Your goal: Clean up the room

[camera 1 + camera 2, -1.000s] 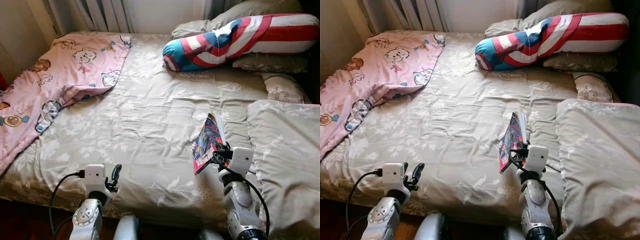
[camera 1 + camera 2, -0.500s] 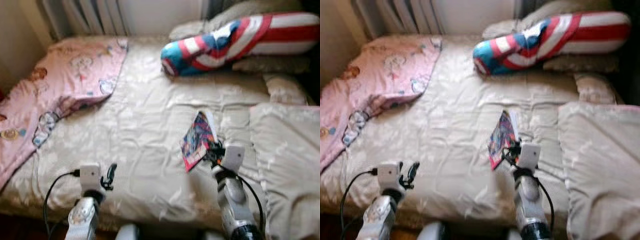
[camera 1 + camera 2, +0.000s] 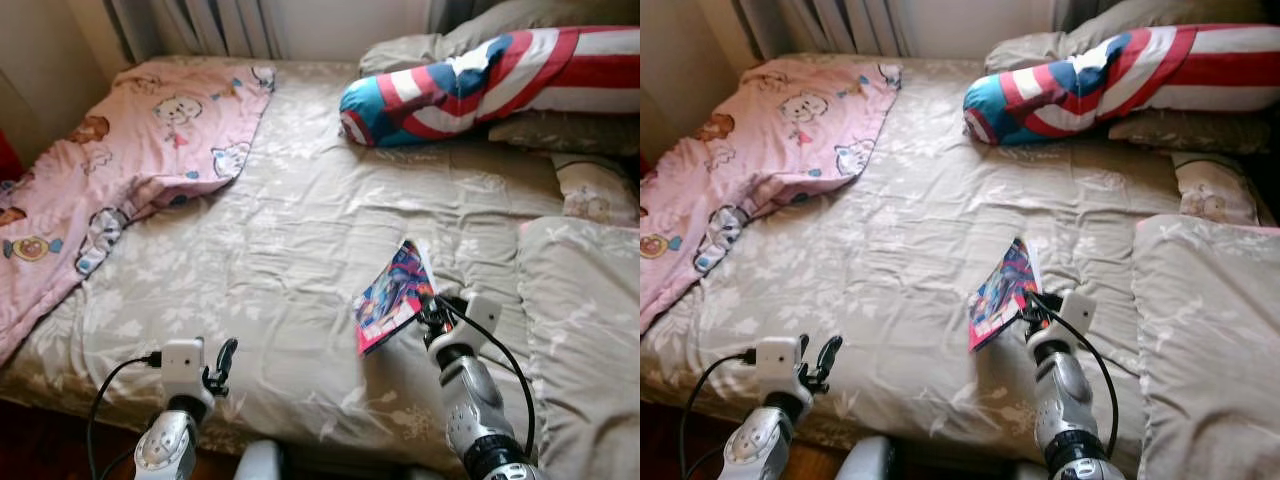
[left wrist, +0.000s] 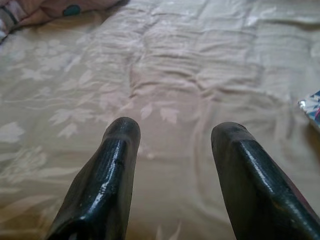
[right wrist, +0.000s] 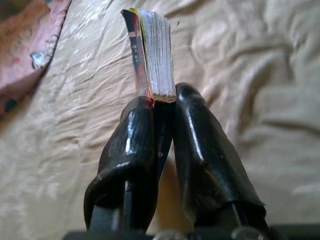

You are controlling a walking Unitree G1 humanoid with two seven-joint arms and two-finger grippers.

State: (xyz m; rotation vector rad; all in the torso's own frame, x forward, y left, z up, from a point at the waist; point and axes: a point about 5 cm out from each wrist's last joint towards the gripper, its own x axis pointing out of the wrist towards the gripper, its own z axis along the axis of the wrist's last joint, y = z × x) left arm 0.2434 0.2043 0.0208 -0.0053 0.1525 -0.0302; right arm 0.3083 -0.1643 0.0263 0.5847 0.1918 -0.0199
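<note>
comic book [image 3: 393, 306] now slightly lower | R end effector [image 5: 162, 107] clamps it | L end effector [image 4: 172, 135] wide | no legible text

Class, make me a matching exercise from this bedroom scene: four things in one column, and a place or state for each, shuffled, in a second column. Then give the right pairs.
Column one:
1. comic book
2. pink cartoon blanket
3. striped bolster pillow
4. left gripper

Column two:
A. at the head of the bed, against the grey pillows
B. open, holding nothing, over the near edge of the bed
C. clamped in the right gripper, lifted off the sheet
D. spread over the bed's far left corner

Pairs: 1-C, 2-D, 3-A, 4-B
</note>
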